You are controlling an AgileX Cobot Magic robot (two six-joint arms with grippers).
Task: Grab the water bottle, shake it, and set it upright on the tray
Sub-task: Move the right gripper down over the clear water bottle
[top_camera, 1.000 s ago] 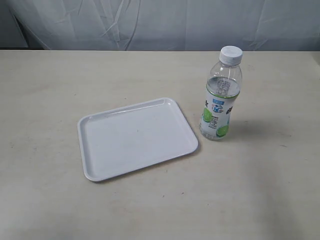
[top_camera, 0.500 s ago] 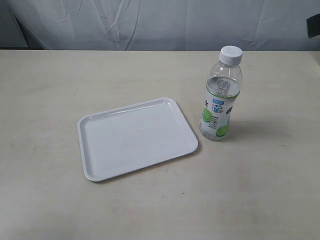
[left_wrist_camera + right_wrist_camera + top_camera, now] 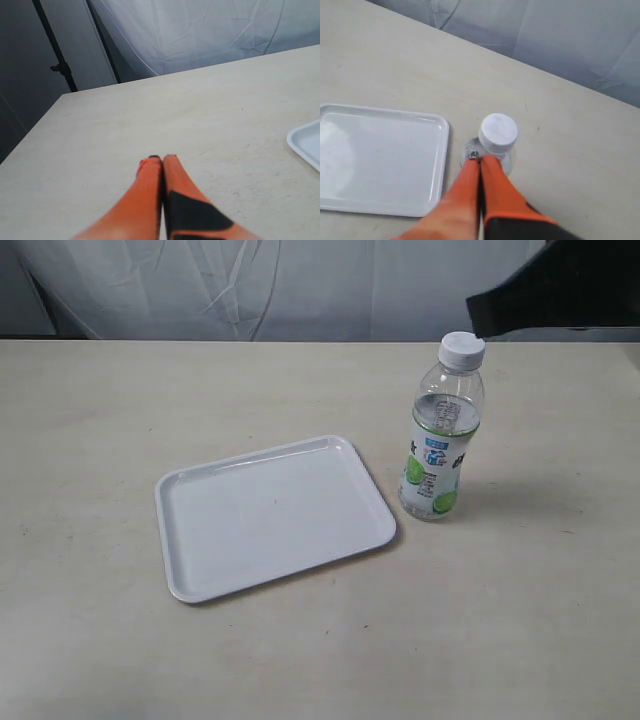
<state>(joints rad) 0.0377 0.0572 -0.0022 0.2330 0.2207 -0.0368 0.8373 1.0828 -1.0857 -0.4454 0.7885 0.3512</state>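
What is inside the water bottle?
Clear liquid shows in the water bottle, reaching just above its label; the label hides what lies lower. A white cap closes it.

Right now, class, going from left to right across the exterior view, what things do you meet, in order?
tray → water bottle → right arm, a dark shape at the upper right edge

We see a clear water bottle (image 3: 446,405) with a white cap (image 3: 463,348), its white label (image 3: 435,465) patterned with green circles and blue print; a plain white tray (image 3: 270,515); a beige surface (image 3: 100,400).
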